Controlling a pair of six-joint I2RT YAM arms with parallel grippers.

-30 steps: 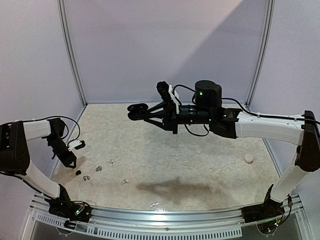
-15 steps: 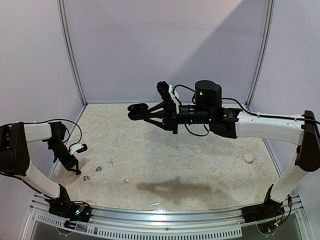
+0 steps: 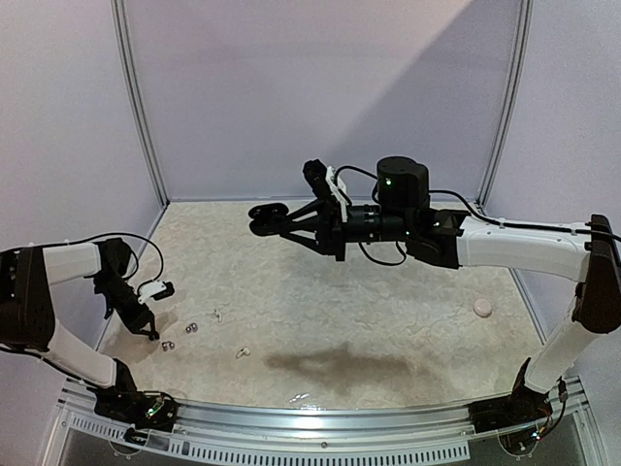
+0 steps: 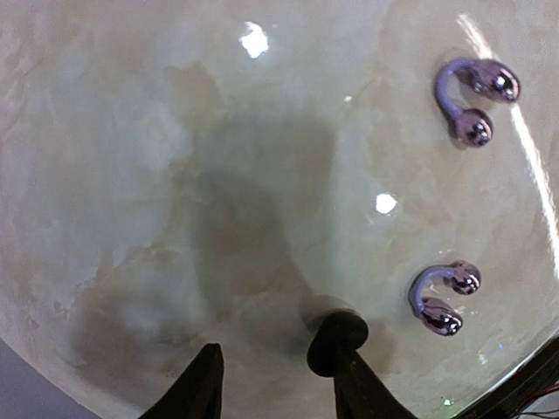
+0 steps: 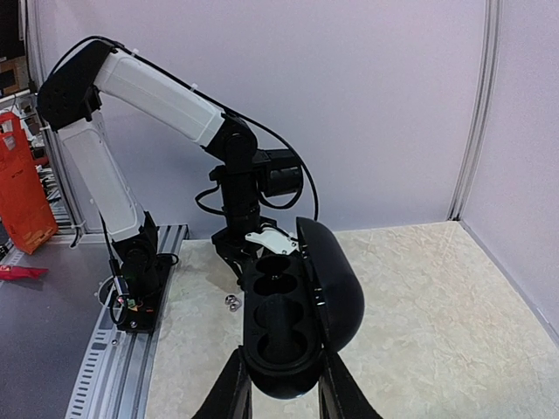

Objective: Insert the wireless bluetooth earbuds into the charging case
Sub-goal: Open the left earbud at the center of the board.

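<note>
My right gripper (image 3: 283, 219) is shut on the black charging case (image 3: 264, 214), held high above the table. In the right wrist view the case (image 5: 284, 319) lies open between the fingers (image 5: 232, 386), lid (image 5: 336, 288) swung right, and its wells look empty. My left gripper (image 3: 147, 328) is down at the table's left edge. Its jaws (image 4: 272, 371) stand apart, and a black earbud (image 4: 341, 332) sits against the right fingertip. Two silvery-grey earbuds (image 4: 476, 100) (image 4: 441, 301) lie to its right. Two white earbuds (image 3: 216, 315) (image 3: 243, 352) lie further right.
A small pinkish disc (image 3: 482, 308) lies near the right wall. White panel walls close in the beige tabletop (image 3: 369, 311) on three sides. A metal rail (image 3: 310, 432) runs along the near edge. The left arm (image 5: 157, 96) shows in the right wrist view.
My left gripper has shifted a little, low over the table, to the black earbud, and its jaws have narrowed a little. The right arm and the case have stayed still.
</note>
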